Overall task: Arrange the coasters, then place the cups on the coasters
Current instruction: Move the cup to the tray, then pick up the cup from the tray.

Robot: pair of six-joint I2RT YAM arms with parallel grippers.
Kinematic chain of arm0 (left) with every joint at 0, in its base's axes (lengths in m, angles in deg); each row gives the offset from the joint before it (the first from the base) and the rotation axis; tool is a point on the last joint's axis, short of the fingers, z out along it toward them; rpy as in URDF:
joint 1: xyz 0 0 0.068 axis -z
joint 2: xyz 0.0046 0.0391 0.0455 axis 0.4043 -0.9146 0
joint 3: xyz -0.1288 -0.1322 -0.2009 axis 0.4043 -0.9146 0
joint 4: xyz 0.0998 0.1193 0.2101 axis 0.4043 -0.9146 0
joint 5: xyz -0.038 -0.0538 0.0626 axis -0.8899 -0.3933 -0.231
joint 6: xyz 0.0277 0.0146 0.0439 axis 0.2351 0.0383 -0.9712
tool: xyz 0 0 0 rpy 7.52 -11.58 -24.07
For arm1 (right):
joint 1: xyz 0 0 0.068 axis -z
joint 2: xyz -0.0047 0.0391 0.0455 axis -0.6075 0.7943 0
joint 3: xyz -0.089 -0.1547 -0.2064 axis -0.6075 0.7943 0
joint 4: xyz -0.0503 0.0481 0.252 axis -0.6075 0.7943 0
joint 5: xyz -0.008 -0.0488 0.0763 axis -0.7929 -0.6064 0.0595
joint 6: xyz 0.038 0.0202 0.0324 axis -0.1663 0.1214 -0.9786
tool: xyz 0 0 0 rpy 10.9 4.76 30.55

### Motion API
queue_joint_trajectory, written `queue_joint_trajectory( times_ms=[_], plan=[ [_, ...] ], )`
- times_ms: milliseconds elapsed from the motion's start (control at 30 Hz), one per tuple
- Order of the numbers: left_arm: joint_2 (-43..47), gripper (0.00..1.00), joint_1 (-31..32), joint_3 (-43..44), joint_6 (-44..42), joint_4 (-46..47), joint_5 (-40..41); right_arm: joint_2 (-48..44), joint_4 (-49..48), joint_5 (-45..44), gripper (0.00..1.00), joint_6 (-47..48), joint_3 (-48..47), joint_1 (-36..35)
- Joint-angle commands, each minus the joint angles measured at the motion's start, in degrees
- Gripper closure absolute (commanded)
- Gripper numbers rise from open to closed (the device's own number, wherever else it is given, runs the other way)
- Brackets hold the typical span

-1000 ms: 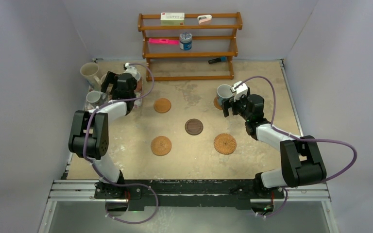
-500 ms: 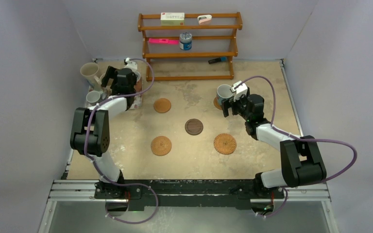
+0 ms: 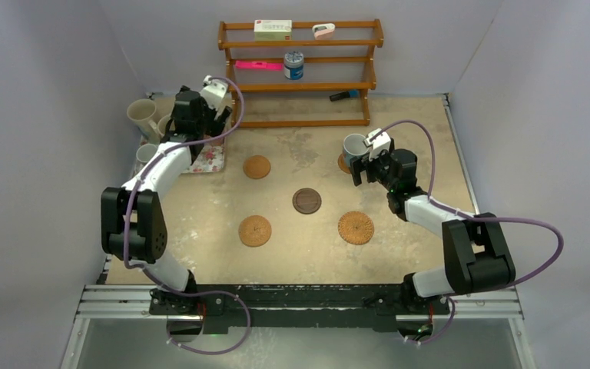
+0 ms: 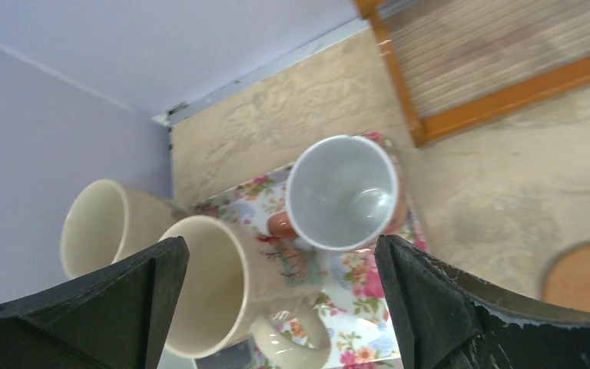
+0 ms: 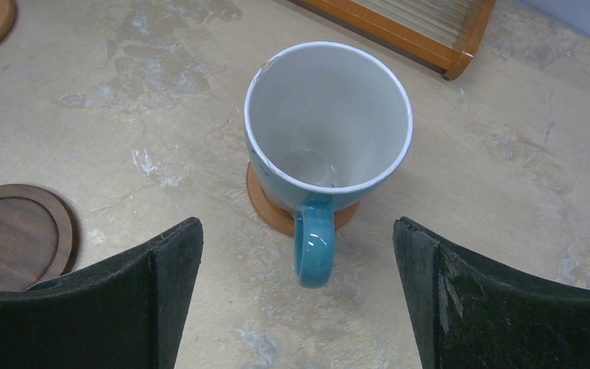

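A light blue cup point(image 5: 328, 115) stands on a tan coaster point(image 5: 276, 215), its handle toward my open right gripper point(image 5: 298, 231), which hangs just in front of it with nothing between the fingers. Four more coasters lie bare: tan ones point(image 3: 257, 167) point(image 3: 254, 231) point(image 3: 356, 227) and a dark brown one point(image 3: 306, 201). My open left gripper point(image 4: 280, 254) hovers over the floral tray point(image 4: 361, 284). Below it stand an orange-brown cup point(image 4: 343, 192) and a cream cup point(image 4: 207, 284) with a painted side. A second cream cup point(image 4: 96, 227) sits on the tray's left side. A small grey-white cup point(image 3: 147, 154) stands by the left edge.
A wooden rack point(image 3: 299, 69) stands against the back wall with a blue-and-silver tin can point(image 3: 293, 65) and small items on its shelves. Grey walls close in on the left, right and back sides of the table.
My left gripper has moved away from me, from the tray's left side toward the rack, and now sits over the orange-brown cup. The right arm has not moved.
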Motion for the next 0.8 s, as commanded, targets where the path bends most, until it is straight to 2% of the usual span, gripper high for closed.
queue_joint_trajectory(
  times_ms=[0,433,767],
  plan=[
    [-3.07,0.0,-0.33,6.15,2.36,-9.04,-10.28,-0.39,-0.75,0.2,0.06,0.62,-1.94,0.13],
    [-14.13,0.0,-3.55,22.12,9.02,-22.04,-17.0,-0.46,-0.84,0.18,0.06,0.71,-1.87,0.11],
    [-18.03,0.0,-5.0,25.16,10.5,-23.6,-13.99,-0.39,-0.81,0.1,0.06,0.71,-1.87,0.1]
  ],
)
